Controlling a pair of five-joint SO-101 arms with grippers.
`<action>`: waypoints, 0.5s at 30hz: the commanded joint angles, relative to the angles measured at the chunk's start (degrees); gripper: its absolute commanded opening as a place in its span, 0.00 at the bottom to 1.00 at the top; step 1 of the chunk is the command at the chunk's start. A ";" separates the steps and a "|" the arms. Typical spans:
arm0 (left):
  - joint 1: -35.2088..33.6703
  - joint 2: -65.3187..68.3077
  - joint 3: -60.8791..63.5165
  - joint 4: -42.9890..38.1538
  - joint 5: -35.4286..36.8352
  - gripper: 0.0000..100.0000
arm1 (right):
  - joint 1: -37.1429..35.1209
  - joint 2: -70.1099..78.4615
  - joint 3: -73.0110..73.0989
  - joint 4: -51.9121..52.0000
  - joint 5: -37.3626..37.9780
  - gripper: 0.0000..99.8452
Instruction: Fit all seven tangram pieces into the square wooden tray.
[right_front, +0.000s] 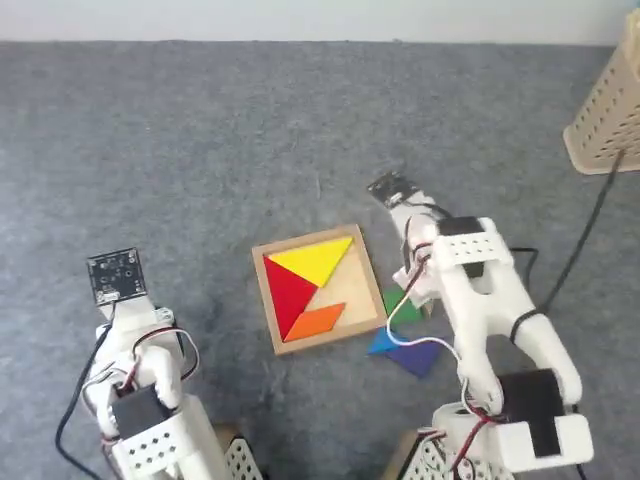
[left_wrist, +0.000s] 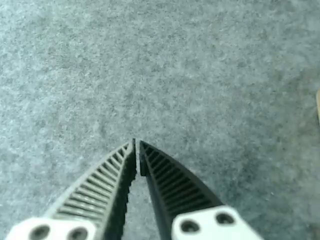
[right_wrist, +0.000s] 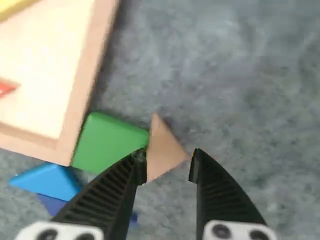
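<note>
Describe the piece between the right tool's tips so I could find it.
Start at the tray; off its corner lies a green square. Beside that square, between the right tool's tips, is a triangle. Unlike the square and the blue piece, it is pale tan.

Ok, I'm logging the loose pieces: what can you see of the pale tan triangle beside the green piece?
The pale tan triangle is a small flat piece that looks like bare wood. It lies on the grey carpet outside the wooden tray, with one edge against the green piece. It sits between the open fingers of the right gripper, one at its side, the other near its corner.
</note>
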 joint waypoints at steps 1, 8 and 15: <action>0.26 -0.44 -0.57 0.35 0.79 0.01 | 0.92 -0.84 -3.08 -0.48 1.49 0.15; 0.26 -0.44 -0.57 0.35 0.79 0.01 | -1.80 -0.66 -2.64 0.48 0.18 0.19; 0.26 -0.44 -0.57 0.35 0.79 0.01 | -1.71 -0.57 -2.37 0.48 0.53 0.19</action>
